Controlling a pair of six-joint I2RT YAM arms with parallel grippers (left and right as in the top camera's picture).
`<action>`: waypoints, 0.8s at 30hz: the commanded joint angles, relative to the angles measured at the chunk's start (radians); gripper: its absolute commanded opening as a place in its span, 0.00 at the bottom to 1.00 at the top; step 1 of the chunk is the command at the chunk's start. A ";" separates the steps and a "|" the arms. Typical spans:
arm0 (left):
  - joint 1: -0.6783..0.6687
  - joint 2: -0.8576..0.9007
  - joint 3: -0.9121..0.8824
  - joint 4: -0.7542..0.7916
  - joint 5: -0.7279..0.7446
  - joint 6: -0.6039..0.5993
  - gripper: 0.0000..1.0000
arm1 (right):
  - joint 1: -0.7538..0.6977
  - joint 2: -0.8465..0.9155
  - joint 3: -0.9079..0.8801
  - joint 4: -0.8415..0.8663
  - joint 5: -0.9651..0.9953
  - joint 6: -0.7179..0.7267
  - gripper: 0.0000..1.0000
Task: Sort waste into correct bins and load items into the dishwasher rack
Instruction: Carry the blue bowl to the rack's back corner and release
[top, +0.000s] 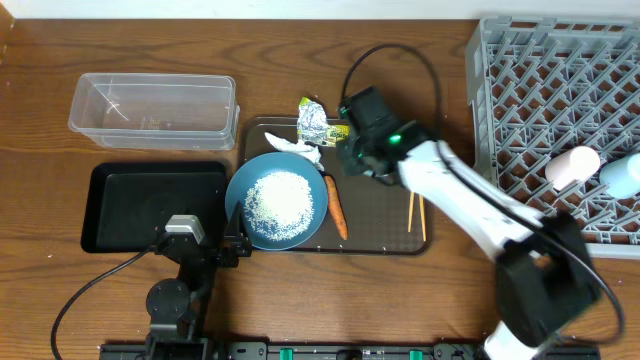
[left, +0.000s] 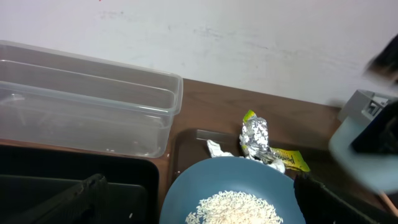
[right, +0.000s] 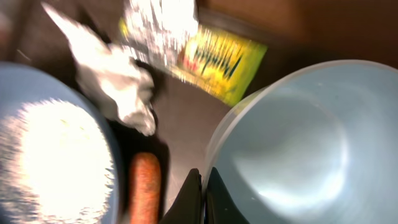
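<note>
My right gripper (right: 203, 186) is shut on the rim of the light-blue bowl (right: 292, 143), one finger inside and one outside. In the overhead view it (top: 356, 152) hovers over the back of the brown tray and hides the bowl. Beside it lie the white tissue (right: 118, 84), the foil wrapper (right: 205, 50) and the carrot (right: 144, 186). The blue plate (top: 278, 205) carries rice (top: 281, 200). My left gripper (left: 202, 208) stands open, its fingers raised beside the plate's left edge. Chopsticks (top: 416, 213) lie on the tray's right side. The grey rack (top: 540, 90) holds two cups (top: 572, 165).
The clear tub (top: 153, 105) stands at the back left and the black tray (top: 150, 205) in front of it, left of the plate. The brown serving tray (top: 385, 225) holds the plate, the waste and the chopsticks. The rack fills the right side.
</note>
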 joint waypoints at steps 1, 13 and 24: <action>-0.004 0.001 -0.018 -0.033 0.018 0.002 0.98 | -0.074 -0.114 0.028 0.005 -0.057 0.020 0.01; -0.004 0.001 -0.018 -0.033 0.018 0.002 0.98 | -0.661 -0.233 0.028 0.256 -0.821 -0.089 0.01; -0.004 0.001 -0.018 -0.033 0.018 0.002 0.98 | -1.120 -0.063 0.028 0.721 -1.064 0.125 0.01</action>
